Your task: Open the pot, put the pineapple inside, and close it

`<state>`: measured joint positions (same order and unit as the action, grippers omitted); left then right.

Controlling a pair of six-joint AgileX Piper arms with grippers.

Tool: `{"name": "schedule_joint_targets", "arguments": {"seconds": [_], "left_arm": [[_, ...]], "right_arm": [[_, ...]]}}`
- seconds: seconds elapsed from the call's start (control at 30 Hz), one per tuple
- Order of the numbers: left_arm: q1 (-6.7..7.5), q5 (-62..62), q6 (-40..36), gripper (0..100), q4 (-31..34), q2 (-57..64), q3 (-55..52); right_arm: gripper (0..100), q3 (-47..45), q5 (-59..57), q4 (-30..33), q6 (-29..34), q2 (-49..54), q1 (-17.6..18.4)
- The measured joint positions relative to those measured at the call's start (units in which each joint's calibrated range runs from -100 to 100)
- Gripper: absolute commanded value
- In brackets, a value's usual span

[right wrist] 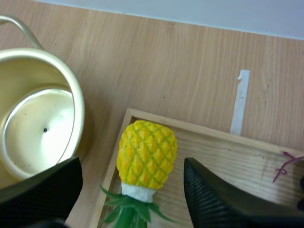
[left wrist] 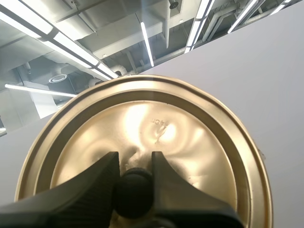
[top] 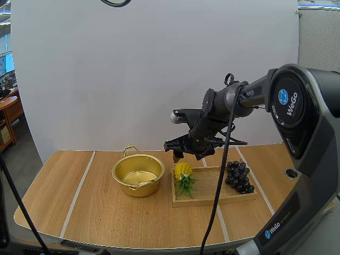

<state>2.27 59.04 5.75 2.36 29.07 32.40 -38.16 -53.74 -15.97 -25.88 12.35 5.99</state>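
one grape bunch [top: 237, 177] shares tray [top: 210, 187] with pineapple [top: 183, 170]

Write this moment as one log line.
pot: open | left hand: holds lid | right hand: open above pineapple on tray

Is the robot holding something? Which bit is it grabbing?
The left hand pinches the pot lid by its black knob. The right hand is open above the pineapple, holding nothing.
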Motion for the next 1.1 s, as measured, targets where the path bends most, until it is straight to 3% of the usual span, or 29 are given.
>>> {"name": "schedule_joint_targets", "arguments": {"seconds": [0.37, 1.1], "left_arm": [[0.0, 0.0, 0.0, 0, 0.0, 0.0, 0.0], [0.0, 0.0, 0.0, 0, 0.0, 0.0, 0.0]], "right_arm": [[100, 4.6, -0.7, 0.1, 1.3, -4.9, 0.0], [100, 4.8, 1.5, 0.8, 1.8, -14.6, 0.0]]}}
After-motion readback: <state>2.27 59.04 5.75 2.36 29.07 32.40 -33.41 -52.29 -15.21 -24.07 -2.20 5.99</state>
